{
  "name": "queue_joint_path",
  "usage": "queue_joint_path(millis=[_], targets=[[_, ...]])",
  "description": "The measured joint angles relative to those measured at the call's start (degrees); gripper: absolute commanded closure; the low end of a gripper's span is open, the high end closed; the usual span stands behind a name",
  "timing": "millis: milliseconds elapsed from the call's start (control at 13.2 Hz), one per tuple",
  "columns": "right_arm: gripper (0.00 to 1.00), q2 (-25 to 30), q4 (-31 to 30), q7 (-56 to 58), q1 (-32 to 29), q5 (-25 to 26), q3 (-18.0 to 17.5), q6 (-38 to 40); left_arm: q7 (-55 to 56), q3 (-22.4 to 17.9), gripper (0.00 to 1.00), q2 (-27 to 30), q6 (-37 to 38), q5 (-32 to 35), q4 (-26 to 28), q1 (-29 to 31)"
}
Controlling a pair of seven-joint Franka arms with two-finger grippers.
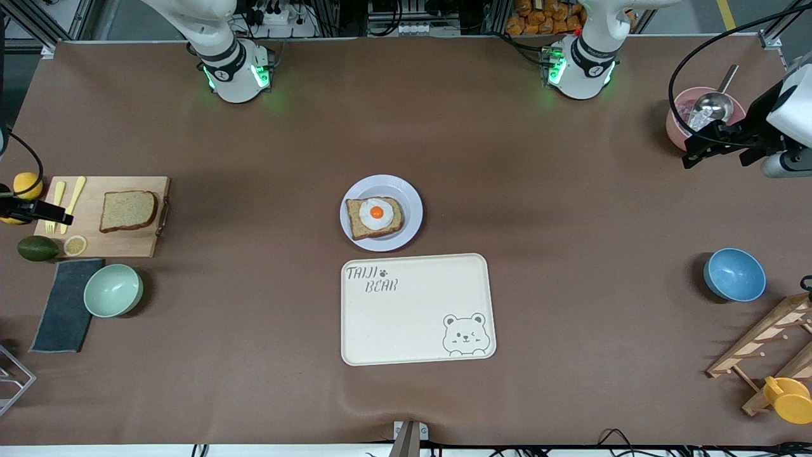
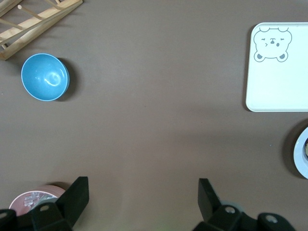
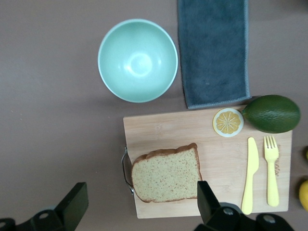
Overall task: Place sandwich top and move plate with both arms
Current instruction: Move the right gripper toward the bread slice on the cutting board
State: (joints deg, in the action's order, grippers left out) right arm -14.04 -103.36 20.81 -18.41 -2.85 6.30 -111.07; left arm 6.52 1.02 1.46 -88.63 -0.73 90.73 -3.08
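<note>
The sandwich top point(image 1: 128, 211), a plain speckled bread slice, lies flat on a wooden cutting board point(image 1: 127, 244) at the right arm's end of the table. My right gripper point(image 1: 60, 218) hangs open above the board's fork-and-knife end. In the right wrist view the slice point(image 3: 166, 174) shows below the wide-apart fingers of that gripper point(image 3: 140, 198), untouched. The plate point(image 1: 412, 203) sits mid-table and carries a bread slice with a fried egg point(image 1: 375, 217). My left gripper point(image 1: 698, 149) hangs open and empty over bare table beside a pink bowl point(image 1: 679, 124). Its wrist view shows it point(image 2: 143, 191) open, with the plate's rim point(image 2: 301, 154) at the edge.
A cream bear-printed tray point(image 1: 419, 309) lies just nearer the camera than the plate. A green bowl point(image 1: 113, 290), grey cloth point(image 1: 63, 304), avocado point(image 1: 38, 248) and lemon point(image 1: 28, 185) surround the board. A blue bowl point(image 1: 734, 274) and wooden rack point(image 1: 761, 346) stand at the left arm's end.
</note>
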Motion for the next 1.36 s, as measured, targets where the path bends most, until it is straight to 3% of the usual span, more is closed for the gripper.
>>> queue_joint_path(millis=[379, 606, 833, 909, 985, 1364], targets=[[0.00, -5.17, -2.20, 10.30, -4.45, -1.27, 0.06, -7.10, 0.00, -0.02, 0.00, 0.28, 0.62, 0.00, -0.10, 0.00], [0.06, -8.12, -3.01, 13.12, -7.17, -1.67, 0.07, -9.02, 0.00, 0.03, 0.00, 0.29, 0.62, 0.00, -0.12, -0.01], [0.26, -10.57, -4.02, 16.95, -8.94, -3.56, 0.07, -11.36, 0.00, 0.06, 0.00, 0.30, 0.63, 0.00, -0.12, -0.01], [0.28, -11.15, -4.49, 17.62, -9.24, -4.22, 0.07, -11.91, 0.00, 0.06, 0.00, 0.29, 0.66, 0.00, -0.12, -0.01], [0.23, -11.54, -4.81, 17.99, -9.39, -4.67, 0.07, -12.44, 0.00, 0.05, 0.00, 0.29, 0.67, 0.00, -0.12, -0.01], [0.23, -13.68, -5.79, 22.21, -10.41, -6.32, 0.06, -14.62, 0.00, 0.04, 0.00, 0.30, 0.67, 0.00, -0.13, -0.01]])
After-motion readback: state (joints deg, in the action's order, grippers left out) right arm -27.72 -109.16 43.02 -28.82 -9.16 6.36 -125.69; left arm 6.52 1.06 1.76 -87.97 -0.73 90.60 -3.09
